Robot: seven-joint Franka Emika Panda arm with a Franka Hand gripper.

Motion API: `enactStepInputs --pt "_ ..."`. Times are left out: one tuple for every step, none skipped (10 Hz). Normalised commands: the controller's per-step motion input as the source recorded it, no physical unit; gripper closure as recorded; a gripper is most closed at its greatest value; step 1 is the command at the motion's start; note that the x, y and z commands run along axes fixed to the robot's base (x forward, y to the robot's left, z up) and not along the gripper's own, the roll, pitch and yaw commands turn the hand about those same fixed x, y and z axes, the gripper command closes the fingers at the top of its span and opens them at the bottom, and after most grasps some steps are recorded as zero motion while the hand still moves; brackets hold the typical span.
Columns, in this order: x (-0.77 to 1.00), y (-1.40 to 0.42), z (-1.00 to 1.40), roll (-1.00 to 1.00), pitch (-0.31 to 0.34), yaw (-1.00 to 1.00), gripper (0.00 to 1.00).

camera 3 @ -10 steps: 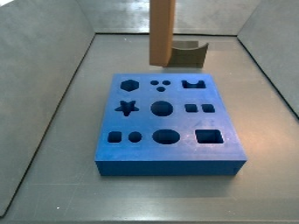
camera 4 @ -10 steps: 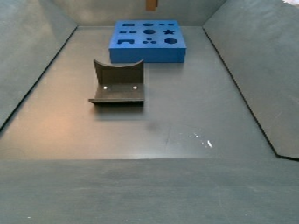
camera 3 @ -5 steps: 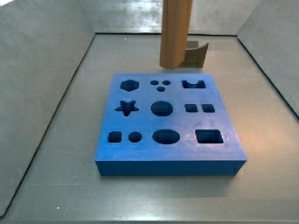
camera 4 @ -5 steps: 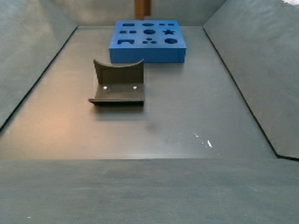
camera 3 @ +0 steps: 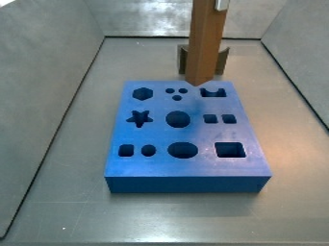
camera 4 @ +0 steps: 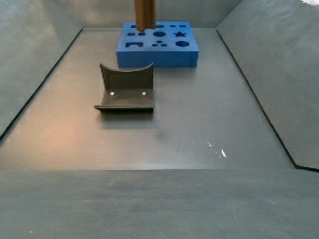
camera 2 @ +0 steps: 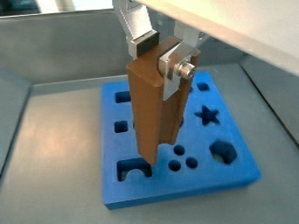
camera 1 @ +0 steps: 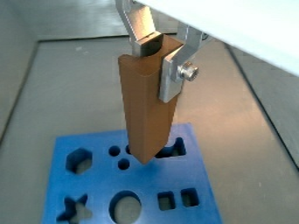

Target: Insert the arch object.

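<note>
The arch object, a tall brown wooden bar, shows in both wrist views [camera 1: 145,109] [camera 2: 153,118] and both side views [camera 3: 203,43] [camera 4: 145,13]. My gripper [camera 1: 162,58] [camera 2: 160,56] is shut on its upper end and holds it upright. Its lower end hangs just above the blue board [camera 3: 157,169] [camera 4: 157,59], near the arch-shaped slot [camera 3: 213,92] [camera 1: 177,149] [camera 2: 131,168] at the board's edge. The bar does not touch the board. In the side views the gripper is almost wholly out of frame above.
The board [camera 1: 82,182] [camera 2: 176,187] has several other cut-out holes: star, hexagon, circles, squares. The dark fixture [camera 4: 126,89] with a curved notch stands on the floor apart from the board; in a side view it [camera 3: 222,60] is just behind the bar. Grey walls enclose the floor.
The bar has moved sideways along the board's far edge, toward the arch-shaped slot, and now partly covers the fixture in a side view. It has come into the other side view.
</note>
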Motion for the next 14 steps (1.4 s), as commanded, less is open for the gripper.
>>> enactStepInputs --pt "0.07 0.0 -0.13 0.18 -0.044 -0.96 1.0" --pt "0.07 0.0 -0.1 0.2 -0.047 -0.95 1.0" --pt "0.08 0.0 -0.09 0.19 -0.054 -0.95 1.0" --pt "0.08 0.0 -0.08 0.19 -0.054 -0.95 1.0" --pt "0.13 0.0 -0.05 0.2 -0.047 -0.91 1.0" --pt "0.08 0.0 -0.07 0.21 -0.027 -0.91 1.0" --pt "0.05 0.0 -0.03 0.19 -0.026 -0.93 1.0" --pt "0.25 0.0 0.0 0.15 -0.034 -0.81 1.0" --pt "0.31 -0.03 -0.18 0.06 -0.02 -0.78 1.0" --pt "0.46 -0.08 -0.24 0.04 0.0 -0.64 1.0" --pt "0.45 -0.11 -0.12 0.03 0.026 -0.53 1.0" --pt "0.0 -0.15 -0.04 0.08 0.027 0.0 1.0" --pt "0.07 0.0 -0.09 0.08 0.06 0.0 1.0" --pt "0.18 -0.02 -0.23 0.07 0.073 0.05 1.0"
